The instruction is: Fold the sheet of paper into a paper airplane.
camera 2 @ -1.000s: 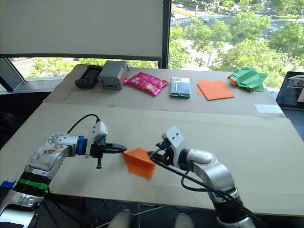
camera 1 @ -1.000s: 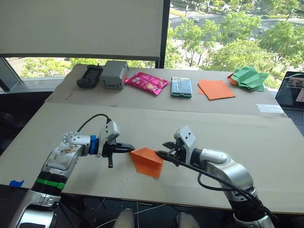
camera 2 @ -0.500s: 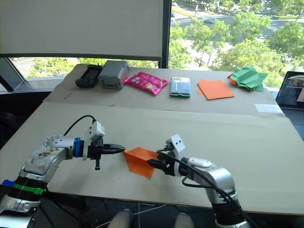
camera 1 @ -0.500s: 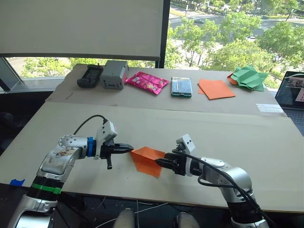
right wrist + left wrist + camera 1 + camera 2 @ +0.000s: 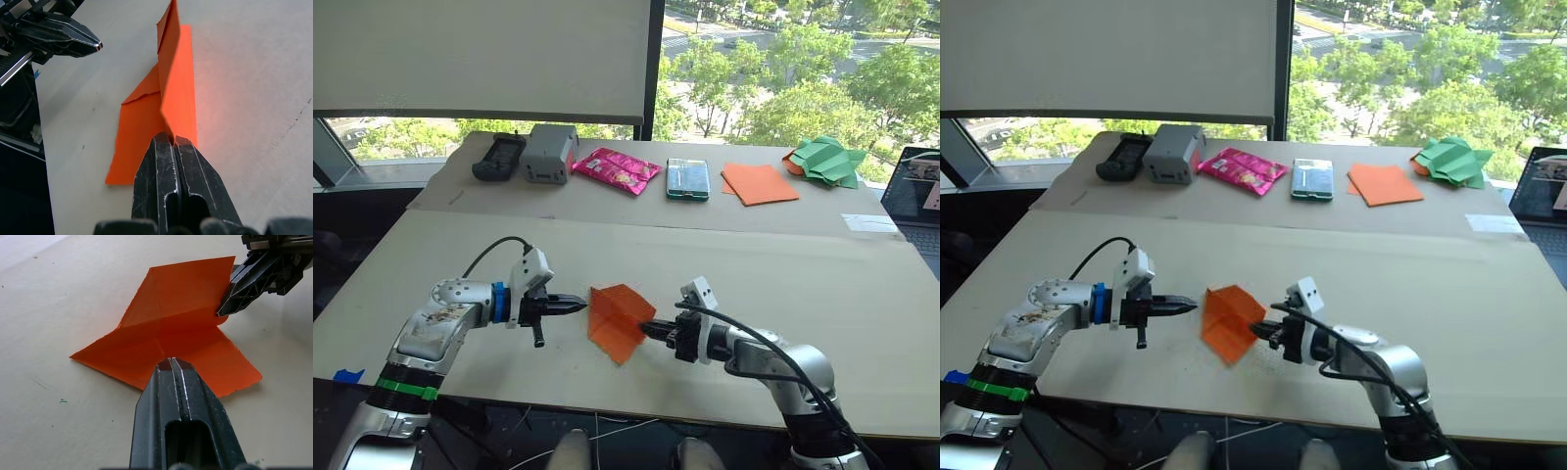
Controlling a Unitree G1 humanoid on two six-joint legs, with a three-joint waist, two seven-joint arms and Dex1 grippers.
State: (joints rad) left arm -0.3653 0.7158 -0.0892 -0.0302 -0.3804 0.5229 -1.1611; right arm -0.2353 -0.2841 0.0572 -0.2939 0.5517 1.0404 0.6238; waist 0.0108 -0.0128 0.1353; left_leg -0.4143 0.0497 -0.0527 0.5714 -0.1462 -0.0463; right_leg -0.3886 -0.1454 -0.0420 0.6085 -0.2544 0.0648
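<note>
The sheet of paper (image 5: 617,319) is bright orange and creased, and lies near the front of the table (image 5: 822,284) with one flap standing up. My right gripper (image 5: 651,329) is shut on that raised flap at its right edge; the right wrist view shows the pinch (image 5: 169,139) and the paper (image 5: 177,73) rising beyond it. My left gripper (image 5: 580,304) is shut, its tip just left of the sheet and holding nothing. Its closed fingertips (image 5: 171,364) sit in front of the paper (image 5: 186,323) in the left wrist view.
Along the far table stand a black device (image 5: 498,158), a grey box (image 5: 548,154), a pink packet (image 5: 617,169), a green tin (image 5: 687,179), a flat stack of orange sheets (image 5: 759,183) and green paper shapes (image 5: 825,160). A laptop (image 5: 922,196) is at the right edge.
My right gripper has moved down and closed on the raised flap of the sheet. A small gap has opened between my left gripper's tip and the paper.
</note>
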